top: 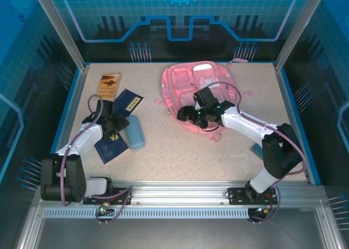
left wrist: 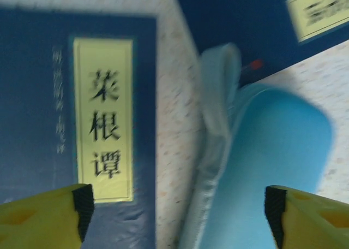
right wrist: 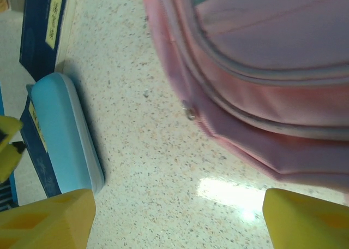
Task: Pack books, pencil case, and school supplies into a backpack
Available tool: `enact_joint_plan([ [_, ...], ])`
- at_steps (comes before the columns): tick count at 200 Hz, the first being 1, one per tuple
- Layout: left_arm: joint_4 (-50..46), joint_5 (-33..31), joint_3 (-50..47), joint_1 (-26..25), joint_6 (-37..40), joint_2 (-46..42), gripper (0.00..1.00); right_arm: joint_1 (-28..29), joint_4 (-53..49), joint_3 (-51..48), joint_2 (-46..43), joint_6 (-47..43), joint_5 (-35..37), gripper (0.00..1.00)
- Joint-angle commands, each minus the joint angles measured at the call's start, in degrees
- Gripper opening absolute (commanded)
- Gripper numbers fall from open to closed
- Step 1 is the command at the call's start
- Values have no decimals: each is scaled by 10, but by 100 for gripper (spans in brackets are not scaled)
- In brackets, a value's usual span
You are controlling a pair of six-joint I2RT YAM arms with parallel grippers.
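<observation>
light blue pencil case [left wrist: 267, 161] (soft, round-ended)

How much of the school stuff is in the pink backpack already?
Nothing looks packed yet. The books and the blue pencil case lie on the table, outside the backpack. Nothing is in hand: the left pincer and right pincer are both open and empty. All the packing is left.
</observation>
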Motion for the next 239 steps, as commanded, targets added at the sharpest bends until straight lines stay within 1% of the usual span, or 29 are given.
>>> enact_joint_plan([
  [1,14,-18,-16,3,-40,26,75,19,-34,45,26,-43,-4,81],
  [43,49,5,-32,2,-36,73,48,25,-36,57,43,-41,-10,79],
  [55,60,20,-37,0,-35,80,43,25,-38,57,43,-39,-8,79],
  [75,74,47,-38,-19,-38,91,37,26,-44,57,42,-39,0,78],
  [101,96,84,-35,-73,-57,102,34,25,-53,62,36,-40,17,78],
  [135,119,132,-13,-143,-75,115,33,27,-64,72,33,-50,32,77],
  [147,120,154,0,-156,-71,119,33,29,-65,76,35,-57,34,76],
  [159,111,164,12,-159,-65,114,35,33,-63,80,37,-70,33,74],
  [180,63,124,27,-157,-51,77,41,53,-60,100,50,-113,16,71],
  [199,20,95,25,-140,-49,34,52,81,-69,130,79,-149,6,70],
  [210,-1,87,15,-125,-54,7,57,98,-74,148,100,-165,3,70],
  [229,-40,64,-8,-109,-67,-43,62,130,-82,180,140,-179,2,69],
  [239,-61,51,-18,-105,-74,-66,63,146,-86,198,163,-185,5,69],
])
